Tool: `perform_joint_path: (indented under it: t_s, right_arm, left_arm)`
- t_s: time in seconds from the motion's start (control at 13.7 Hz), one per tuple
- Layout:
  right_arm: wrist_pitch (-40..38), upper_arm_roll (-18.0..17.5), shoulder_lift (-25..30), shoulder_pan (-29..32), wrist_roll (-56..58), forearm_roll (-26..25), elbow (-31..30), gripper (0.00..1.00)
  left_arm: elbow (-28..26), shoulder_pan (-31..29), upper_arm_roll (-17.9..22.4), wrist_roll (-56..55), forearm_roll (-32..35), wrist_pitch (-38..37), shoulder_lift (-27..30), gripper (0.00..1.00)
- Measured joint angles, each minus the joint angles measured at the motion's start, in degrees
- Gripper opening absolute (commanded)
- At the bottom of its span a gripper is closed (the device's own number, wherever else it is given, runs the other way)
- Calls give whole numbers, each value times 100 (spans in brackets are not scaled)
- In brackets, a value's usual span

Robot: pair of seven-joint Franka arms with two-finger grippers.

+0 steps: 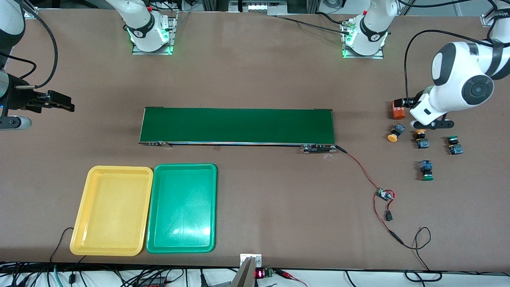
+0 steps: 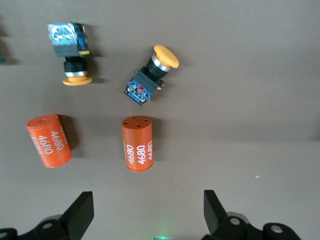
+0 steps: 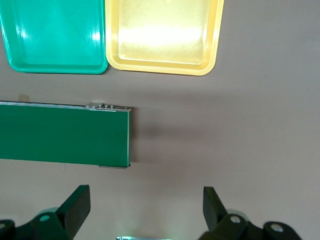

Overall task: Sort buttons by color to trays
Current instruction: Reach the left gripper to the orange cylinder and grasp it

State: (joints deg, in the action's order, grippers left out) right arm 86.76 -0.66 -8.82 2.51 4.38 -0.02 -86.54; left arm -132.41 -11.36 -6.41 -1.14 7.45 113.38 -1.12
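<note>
Four buttons lie at the left arm's end of the table. Two have yellow caps (image 1: 395, 133) (image 1: 421, 138) and two have green caps (image 1: 454, 144) (image 1: 426, 170). The left wrist view shows both yellow buttons (image 2: 72, 52) (image 2: 152, 75) on their sides. My left gripper (image 1: 432, 125) (image 2: 148, 215) hangs open over bare table beside the orange cylinders and holds nothing. The yellow tray (image 1: 112, 210) (image 3: 162, 35) and green tray (image 1: 182, 207) (image 3: 55, 35) sit side by side, empty, toward the right arm's end. My right gripper (image 1: 63, 103) (image 3: 146, 210) waits open over bare table there.
Two orange cylinders with white numbers (image 2: 48, 141) (image 2: 137, 144) lie by the yellow buttons; only one (image 1: 397, 109) shows in the front view. A long dark-green conveyor belt (image 1: 237, 125) (image 3: 65, 132) crosses mid-table. Red-black wires with a small board (image 1: 385, 195) trail from its end.
</note>
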Motion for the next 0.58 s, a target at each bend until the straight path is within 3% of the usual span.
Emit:
perform_joint_path:
  t_s: [0.29,0.58]
  right_arm:
    - [137,0,-158,0,-2,47,1,100]
    - [185,1,-226,2,-3,51,7,100]
  left_arm:
    - [-1069,-429,1,406,94,1911,-68,97]
    - [-1343,-941,5,774,430,3136,-651,97]
